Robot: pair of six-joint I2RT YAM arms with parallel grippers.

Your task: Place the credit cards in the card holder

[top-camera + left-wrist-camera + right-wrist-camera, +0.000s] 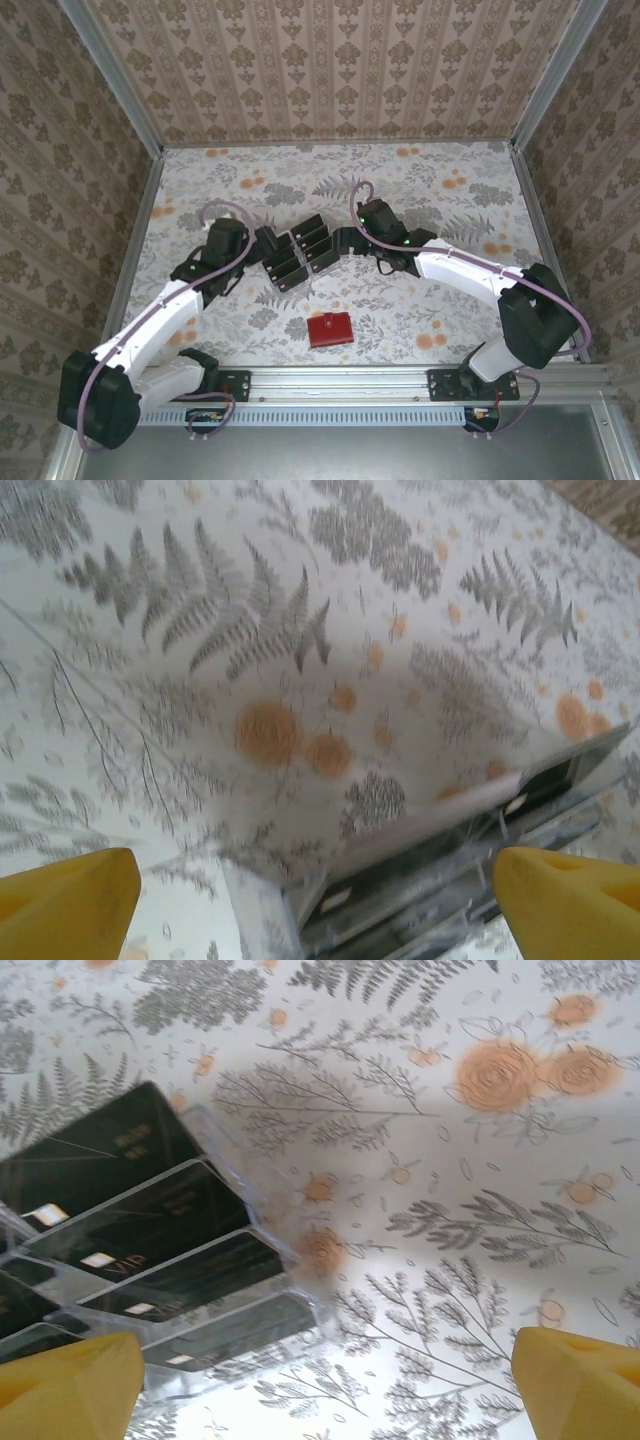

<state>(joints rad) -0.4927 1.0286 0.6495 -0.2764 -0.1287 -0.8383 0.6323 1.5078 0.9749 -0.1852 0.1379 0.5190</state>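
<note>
- At the middle of the table: credit cards, black, standing tiered in a clear rack; none in the card holder yet.
- Near the table's front edge: card holder, red, seemingly folded shut, well apart from the rack; a closed flap would block insertion.
- At the rack's left end: left gripper, released, jaws wide; could nudge or tip the light rack.
- At the rack's right end: right gripper, released, empty; cards are thin and close-packed, so it might pinch two or slip.
</note>
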